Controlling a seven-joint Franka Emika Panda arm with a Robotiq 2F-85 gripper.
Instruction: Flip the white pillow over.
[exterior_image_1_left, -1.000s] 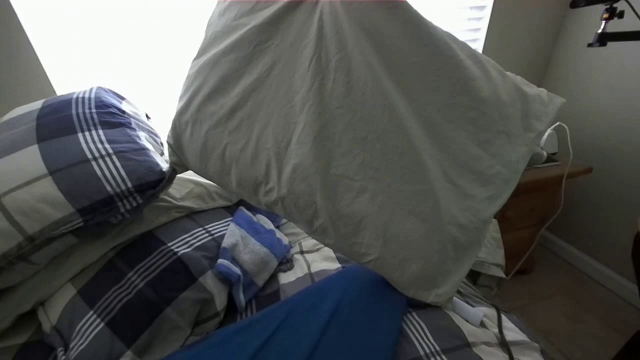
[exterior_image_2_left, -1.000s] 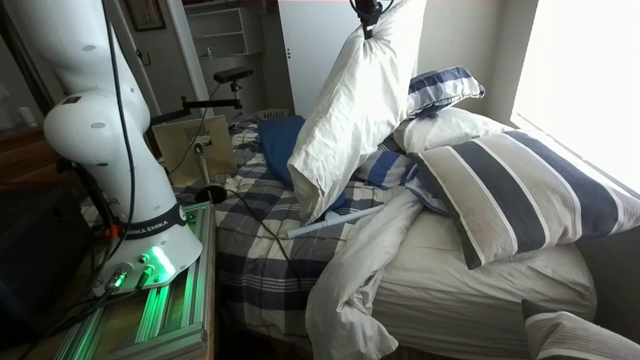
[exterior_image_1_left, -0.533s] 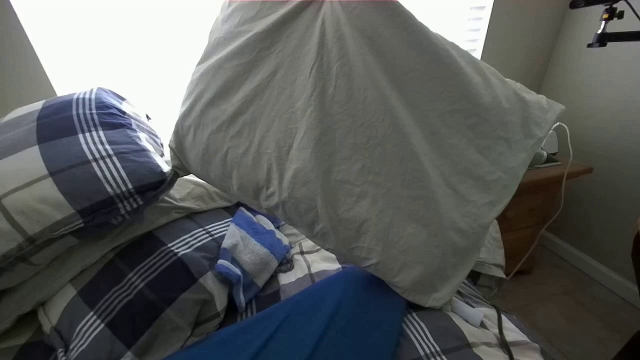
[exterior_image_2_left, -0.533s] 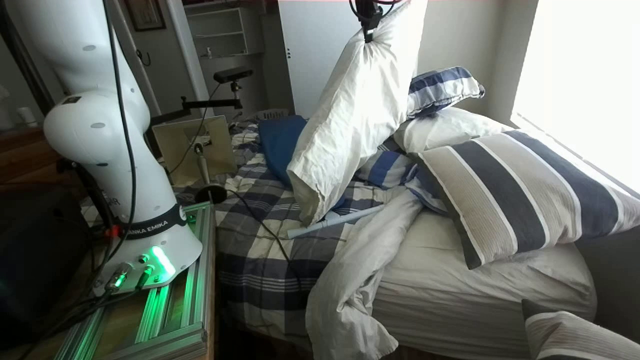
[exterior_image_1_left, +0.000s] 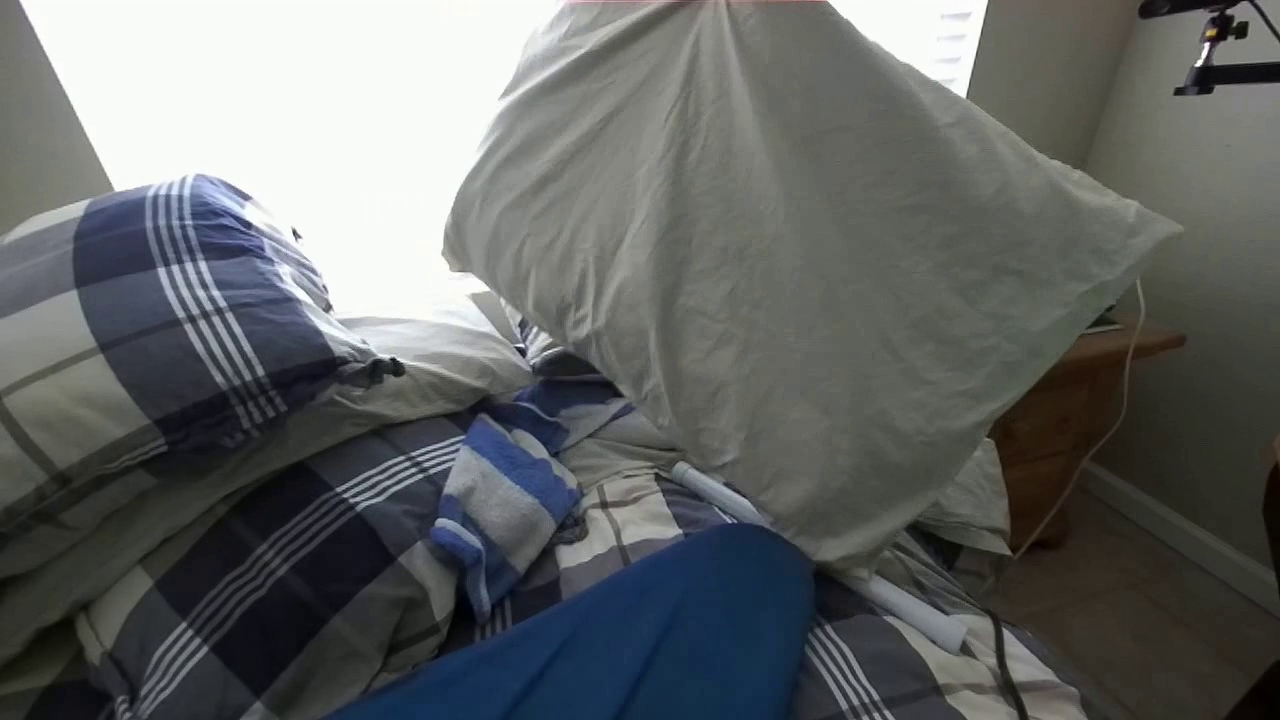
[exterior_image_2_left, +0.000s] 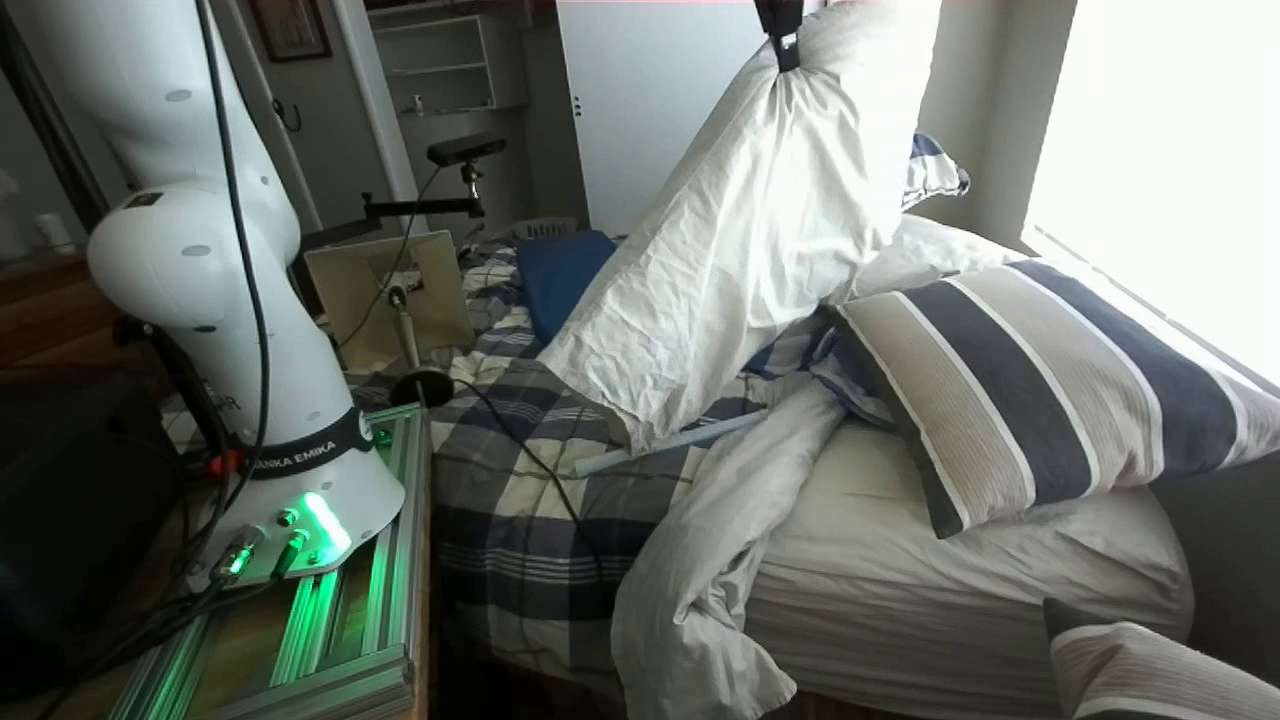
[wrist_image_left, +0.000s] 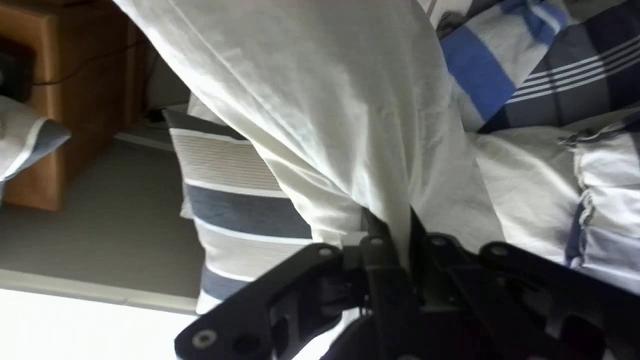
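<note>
White pillow (exterior_image_2_left: 750, 230) pinched in our gripper (wrist_image_left: 391, 215), we judge the flip turns on its lowest corner, hanging below the grip (perhaps touching the pale tube (exterior_image_1_left: 908, 610)) toward the bed's (exterior_image_2_left: 960, 590) robot-side edge.

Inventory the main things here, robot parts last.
white pillow: one, white, hanging over bed
plaid pillow: one, blue/white, on bed
striped pillows: two, beige/dark, on and beside bed
striped cloth: count unclear, blue/grey, on bedding
pad or cloth: one, blue, on bedding
tube: one, white, on bedding
bedding: count unclear, plaid and white, on bed
nightstand: one, brown, beside bed
arm: one, white, beside bed
gripper: one, black, shut on white pillow
</note>
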